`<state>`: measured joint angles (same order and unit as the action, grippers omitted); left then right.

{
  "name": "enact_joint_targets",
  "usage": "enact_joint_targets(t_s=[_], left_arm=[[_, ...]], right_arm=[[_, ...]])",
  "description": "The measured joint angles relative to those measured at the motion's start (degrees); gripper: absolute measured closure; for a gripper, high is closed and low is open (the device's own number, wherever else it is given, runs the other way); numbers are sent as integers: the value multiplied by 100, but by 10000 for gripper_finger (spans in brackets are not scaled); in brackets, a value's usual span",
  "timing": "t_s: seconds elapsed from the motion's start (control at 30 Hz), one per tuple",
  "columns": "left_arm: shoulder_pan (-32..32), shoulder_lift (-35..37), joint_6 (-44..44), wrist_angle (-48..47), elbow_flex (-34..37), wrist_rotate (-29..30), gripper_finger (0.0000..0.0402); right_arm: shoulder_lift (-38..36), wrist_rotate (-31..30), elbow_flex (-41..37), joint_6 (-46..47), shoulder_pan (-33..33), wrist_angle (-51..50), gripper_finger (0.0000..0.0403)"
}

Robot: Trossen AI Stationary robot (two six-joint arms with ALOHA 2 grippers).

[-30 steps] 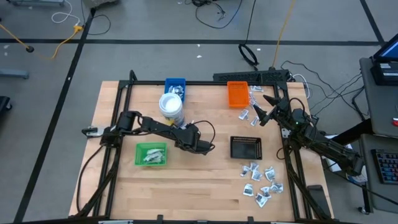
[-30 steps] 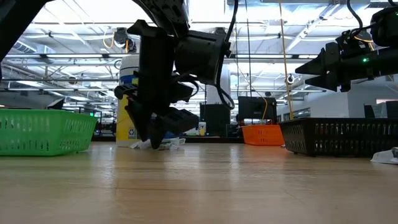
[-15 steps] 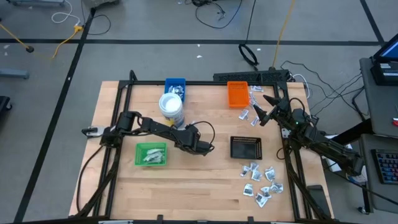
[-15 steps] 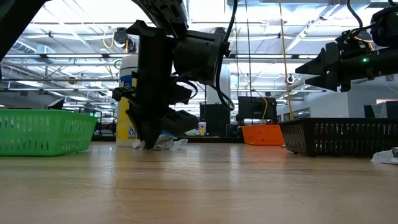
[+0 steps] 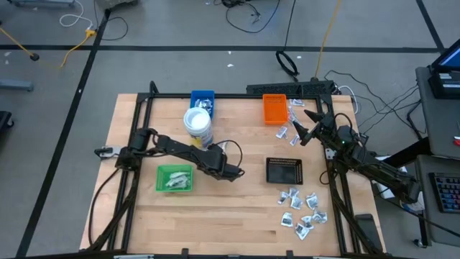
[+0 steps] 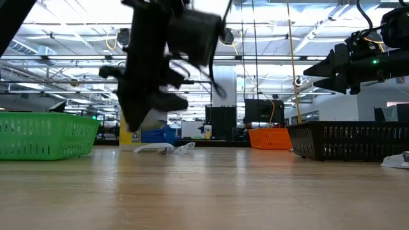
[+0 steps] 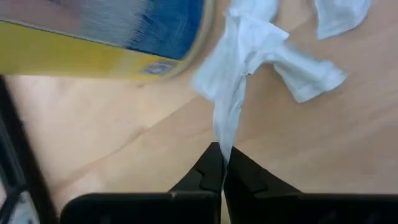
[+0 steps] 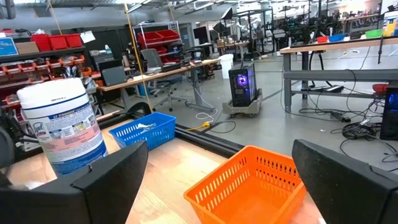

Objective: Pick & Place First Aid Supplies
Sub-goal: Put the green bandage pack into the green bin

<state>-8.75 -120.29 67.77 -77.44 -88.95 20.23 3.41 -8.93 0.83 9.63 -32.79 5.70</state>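
Note:
My left gripper [image 7: 222,167] is shut on a white packet [image 7: 239,68] of the first aid supplies, just beside the white tub with a blue label [image 5: 198,124]. In the low view this gripper [image 6: 137,121] is blurred, well above the wood. Two more white packets [image 6: 153,148] [image 6: 185,147] lie flat on the table below it. More packets lie at the near right [image 5: 302,212] and by the orange tray [image 5: 291,119]. My right gripper [image 5: 305,128] waits open at the far right, holding nothing. My left gripper pinches the white packet by its thin near edge [image 7: 225,146] between its two fingertips. The fingers slant steeply down toward the tub. The packet stretches away from the fingertips; whether its far end is clear of the table I cannot tell.
A green tray [image 5: 175,178] with a few packets sits near the left arm. A blue tray [image 5: 203,99] and an orange tray [image 5: 274,108] stand at the far edge, a black tray [image 5: 284,170] right of centre. The tub stands close to the left gripper.
My left gripper has shut on the white packet beside the tub, then risen off the table and drifted a little toward the table's left. The packet has come up with it; two other packets stay on the wood.

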Motion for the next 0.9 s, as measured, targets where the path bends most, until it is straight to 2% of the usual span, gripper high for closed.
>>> enact_joint_targets(t_s=[0.27,0.43,0.57,0.9], left_arm=[[-339,837,-21,-4,-15,18,398],[-542,1149,-982,-91,13,-501,398],[-661,1517,-1665,-150,567,-999,397],[-1123,2772,-2851,-150,2235,-1620,399]], right_arm=[[1,0,1,0,2,-9,9],[1,1,-1,0,1,-9,9],[1,2,1,0,2,-9,9],[2,0,0,0,0,-11,9]])
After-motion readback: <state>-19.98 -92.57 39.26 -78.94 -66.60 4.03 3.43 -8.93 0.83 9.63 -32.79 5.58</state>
